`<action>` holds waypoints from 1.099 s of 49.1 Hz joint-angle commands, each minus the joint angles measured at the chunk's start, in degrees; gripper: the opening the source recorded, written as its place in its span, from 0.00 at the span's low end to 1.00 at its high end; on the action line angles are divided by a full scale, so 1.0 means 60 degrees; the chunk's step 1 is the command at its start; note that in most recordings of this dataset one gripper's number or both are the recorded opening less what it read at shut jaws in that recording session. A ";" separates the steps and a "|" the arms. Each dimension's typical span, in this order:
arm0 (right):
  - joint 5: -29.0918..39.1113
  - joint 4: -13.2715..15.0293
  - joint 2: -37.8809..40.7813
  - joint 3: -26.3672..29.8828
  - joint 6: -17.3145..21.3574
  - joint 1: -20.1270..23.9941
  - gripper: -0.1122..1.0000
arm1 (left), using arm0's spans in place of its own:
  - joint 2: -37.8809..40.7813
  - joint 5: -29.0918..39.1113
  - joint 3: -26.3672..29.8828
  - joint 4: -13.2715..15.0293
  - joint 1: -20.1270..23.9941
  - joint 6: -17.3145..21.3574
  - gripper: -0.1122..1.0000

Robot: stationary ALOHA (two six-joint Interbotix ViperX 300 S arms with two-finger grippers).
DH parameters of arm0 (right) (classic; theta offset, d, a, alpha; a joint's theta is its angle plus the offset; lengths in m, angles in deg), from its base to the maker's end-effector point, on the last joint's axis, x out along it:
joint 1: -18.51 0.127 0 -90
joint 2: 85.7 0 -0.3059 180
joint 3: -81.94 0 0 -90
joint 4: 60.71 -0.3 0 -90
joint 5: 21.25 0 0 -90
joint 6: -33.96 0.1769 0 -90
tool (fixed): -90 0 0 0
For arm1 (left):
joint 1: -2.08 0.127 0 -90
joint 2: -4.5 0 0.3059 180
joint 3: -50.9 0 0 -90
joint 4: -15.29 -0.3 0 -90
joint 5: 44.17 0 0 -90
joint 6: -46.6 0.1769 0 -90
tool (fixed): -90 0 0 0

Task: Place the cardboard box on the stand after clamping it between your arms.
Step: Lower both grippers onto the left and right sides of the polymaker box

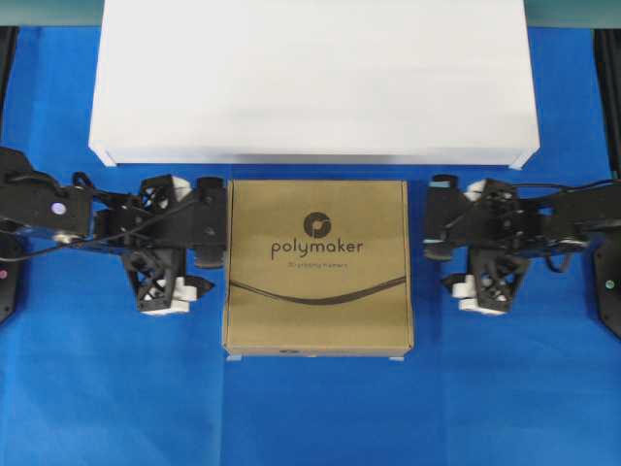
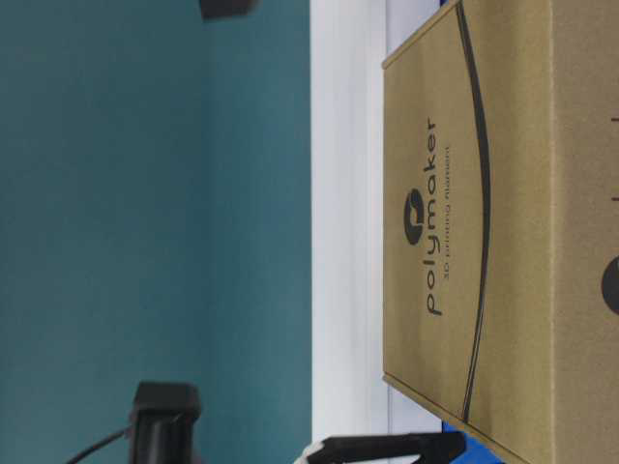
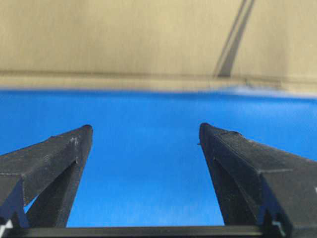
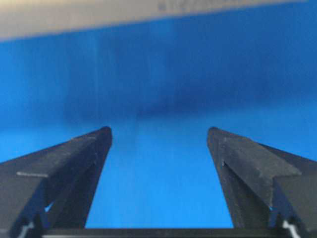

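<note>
The brown cardboard box (image 1: 318, 264) with the dark "polymaker" logo lies flat on the blue cloth, just in front of the white stand (image 1: 315, 83). My left gripper (image 1: 215, 225) is open and empty, right at the box's left side; I cannot tell if it touches. Its wrist view shows spread fingers (image 3: 144, 130) facing the box wall (image 3: 124, 39). My right gripper (image 1: 434, 218) is open and empty, a small gap from the box's right side. Its wrist view shows spread fingers (image 4: 158, 130) and the box wall (image 4: 74, 17) further off. The table-level view shows the box (image 2: 484, 222) and stand (image 2: 348, 232).
Blue cloth (image 1: 310, 417) covers the table. The stand spans the back, wider than the box. Black arm bases stand at the far left (image 1: 10, 282) and far right (image 1: 609, 282) edges. A teal wall (image 2: 145, 213) is behind.
</note>
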 commanded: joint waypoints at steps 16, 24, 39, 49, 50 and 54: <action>-0.0278 0.0000 0.1084 0.1348 -0.0073 0.0161 0.98 | 0.0674 -0.0220 0.0688 -0.0029 0.0015 0.0117 0.86; -0.0308 0.0000 0.1187 0.1567 -0.0059 0.0161 0.98 | 0.0762 -0.0220 0.0850 -0.0029 0.0015 0.0132 0.86; -0.0381 0.0000 0.1274 0.1890 -0.0073 0.0190 0.98 | 0.0762 -0.0220 0.1069 -0.0029 0.0059 0.0132 0.86; 0.0278 -0.0161 0.0703 0.2446 0.0000 0.0190 0.99 | 0.0410 0.0249 0.1743 -0.0029 0.0073 0.0015 0.85; 0.0425 -0.0161 0.0615 0.2534 0.0000 0.0190 0.99 | 0.0337 0.0352 0.1846 -0.0029 0.0073 0.0015 0.85; 0.1055 -0.0176 0.0249 0.2959 0.0000 0.0190 0.99 | -0.0015 0.0937 0.2314 -0.0029 0.0059 0.0000 0.85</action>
